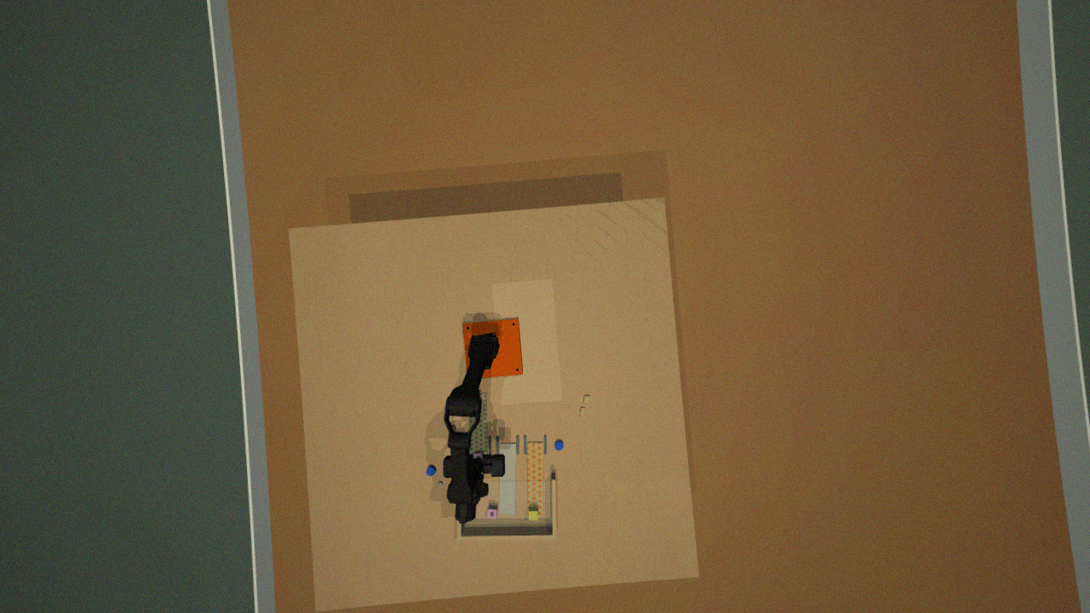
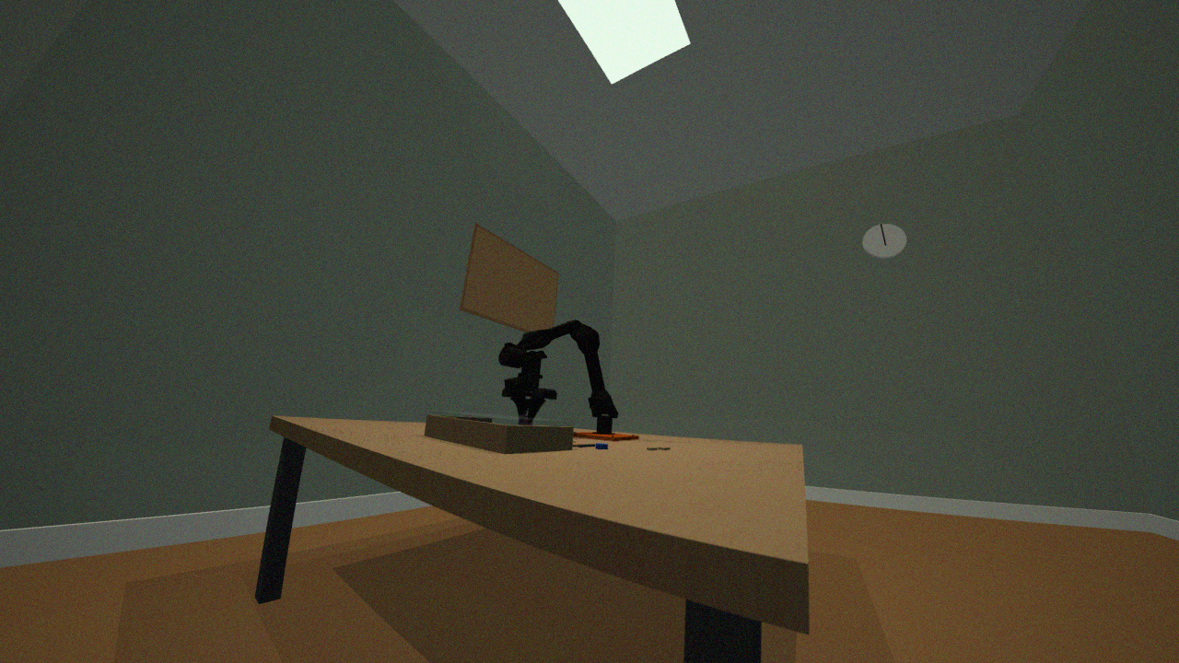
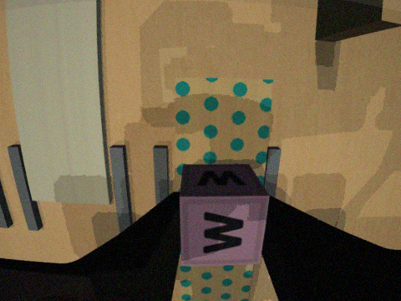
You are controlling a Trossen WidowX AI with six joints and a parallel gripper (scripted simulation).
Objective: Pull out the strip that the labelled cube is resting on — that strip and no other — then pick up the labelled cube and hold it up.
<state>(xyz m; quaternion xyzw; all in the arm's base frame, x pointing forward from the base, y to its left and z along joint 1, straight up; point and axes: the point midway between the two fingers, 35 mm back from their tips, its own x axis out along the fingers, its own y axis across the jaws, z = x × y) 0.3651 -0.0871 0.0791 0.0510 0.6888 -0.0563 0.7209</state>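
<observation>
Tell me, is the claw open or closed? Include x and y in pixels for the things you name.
Closed on the purple cube [image 3: 224, 230]: in the wrist view, the claw's [image 3: 223, 213] dark fingers meet its left and right sides.

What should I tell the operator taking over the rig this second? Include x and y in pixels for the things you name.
Gripper [image 2: 526, 418] [image 3: 216, 201]: shut on the purple W cube [image 3: 222, 230], which looks raised above the teal-dotted strip [image 3: 210, 131] [image 1: 479, 426].
Strips: the teal-dotted one reaches toward the orange base plate [image 1: 508, 358]; the pale strip [image 3: 58, 100] [image 1: 507, 480] and orange-patterned strip [image 1: 535, 472] lie beside it.
Done: dotted strip partly out, cube grasped.
Left: lift higher, hold.
</observation>
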